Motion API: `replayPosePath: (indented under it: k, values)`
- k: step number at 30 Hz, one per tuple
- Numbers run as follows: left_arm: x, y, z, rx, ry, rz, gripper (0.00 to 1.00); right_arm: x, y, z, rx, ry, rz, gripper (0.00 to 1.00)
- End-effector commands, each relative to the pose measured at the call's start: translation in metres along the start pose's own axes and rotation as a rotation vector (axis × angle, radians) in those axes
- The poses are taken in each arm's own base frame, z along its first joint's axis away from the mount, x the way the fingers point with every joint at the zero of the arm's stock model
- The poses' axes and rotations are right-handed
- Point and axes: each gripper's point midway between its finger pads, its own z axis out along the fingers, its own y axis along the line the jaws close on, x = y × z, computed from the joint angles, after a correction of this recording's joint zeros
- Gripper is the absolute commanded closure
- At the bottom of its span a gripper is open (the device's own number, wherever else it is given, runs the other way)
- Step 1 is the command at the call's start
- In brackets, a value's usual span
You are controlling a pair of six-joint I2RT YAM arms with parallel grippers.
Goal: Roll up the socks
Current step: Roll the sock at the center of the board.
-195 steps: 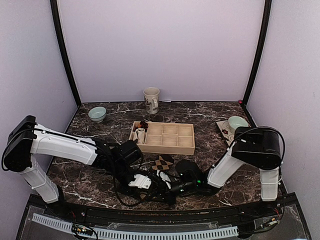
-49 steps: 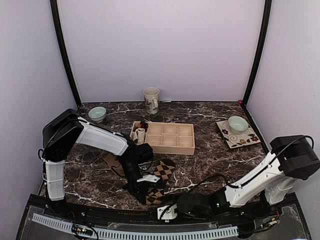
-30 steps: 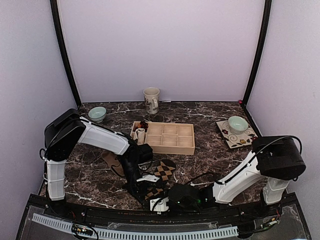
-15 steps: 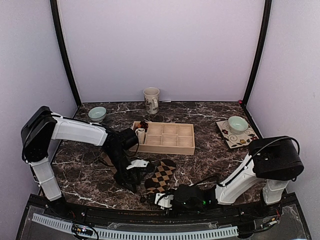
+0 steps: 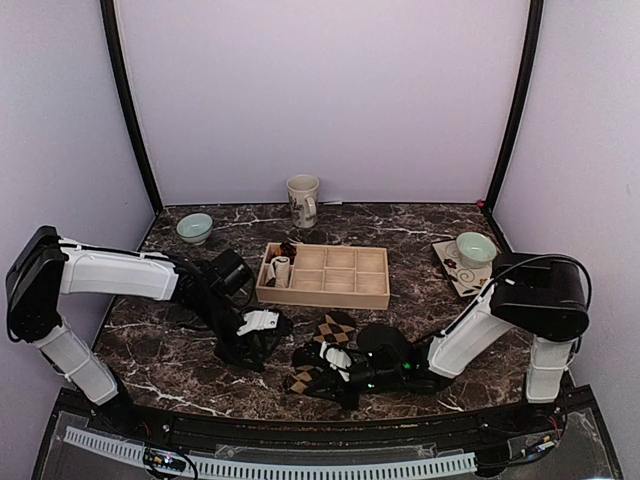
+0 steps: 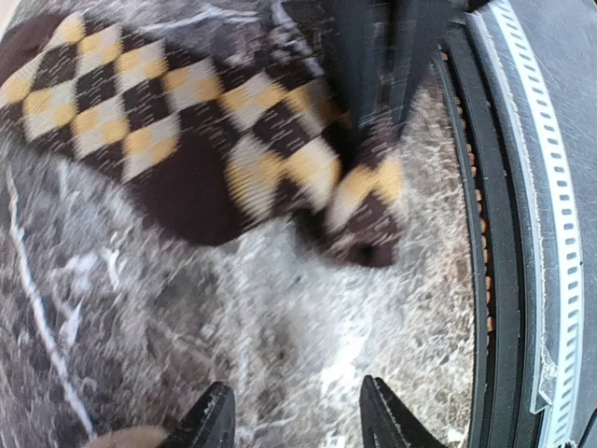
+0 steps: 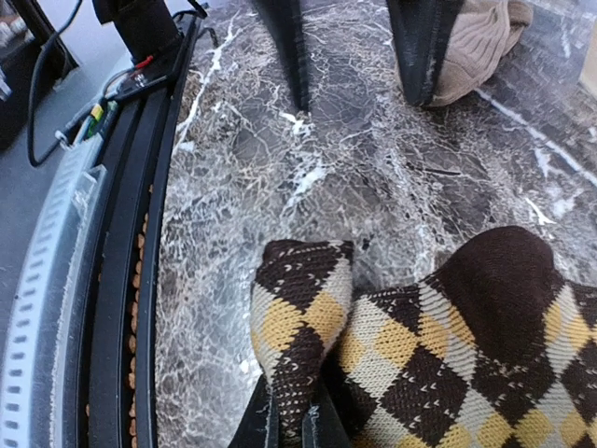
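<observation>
The dark brown argyle sock (image 5: 327, 338) lies flat in front of the wooden tray, blurred in the left wrist view (image 6: 187, 121). Its near end is folded up and pinched in my right gripper (image 7: 291, 418), which is shut on it (image 5: 312, 380). The rest of the sock (image 7: 457, 345) spreads to the right. My left gripper (image 6: 297, 425) hovers open over bare marble just left of the sock (image 5: 258, 345), nothing between its fingers. The tan sock (image 7: 480, 37) lies bunched behind the left gripper's fingers; in the top view the left arm mostly hides it.
A wooden compartment tray (image 5: 345, 292) holds small rolled bundles (image 5: 281, 266) in its left cells. At the back stand a mug (image 5: 303, 200) and a green bowl (image 5: 194, 228); another bowl sits on a patterned plate (image 5: 455, 272) at the right. A black rail (image 7: 121, 280) runs along the near edge.
My left gripper opened a little more and drew back to the left. My right gripper shut on the sock's near end and moved it away from the front rail.
</observation>
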Motion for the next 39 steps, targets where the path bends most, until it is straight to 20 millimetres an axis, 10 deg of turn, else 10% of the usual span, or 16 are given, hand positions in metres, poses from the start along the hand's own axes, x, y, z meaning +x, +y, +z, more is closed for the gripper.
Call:
replayPosePath:
  k: [1, 29, 33, 37, 39]
  values:
    - [-0.011, -0.016, 0.006, 0.013, -0.02, 0.096, 0.52, 0.07, 0.002, -0.002, -0.163, 0.25, 0.275, 1.0]
    - [-0.046, -0.025, 0.074, -0.144, 0.01, 0.447, 0.62, 0.104, -0.01, 0.005, -0.25, 0.373, 0.526, 1.0]
    - [-0.042, -0.025, 0.079, -0.136, 0.021, 0.444, 0.83, 0.097, -0.02, 0.004, -0.183, 0.338, 0.516, 0.82]
    - [-0.031, -0.027, 0.081, -0.126, 0.054, 0.45, 1.0, 0.069, -0.029, -0.005, -0.112, 0.217, 0.443, 0.15]
    - [-0.025, -0.03, 0.081, -0.12, 0.062, 0.455, 1.0, 0.052, -0.038, -0.016, -0.04, 0.153, 0.385, 0.01]
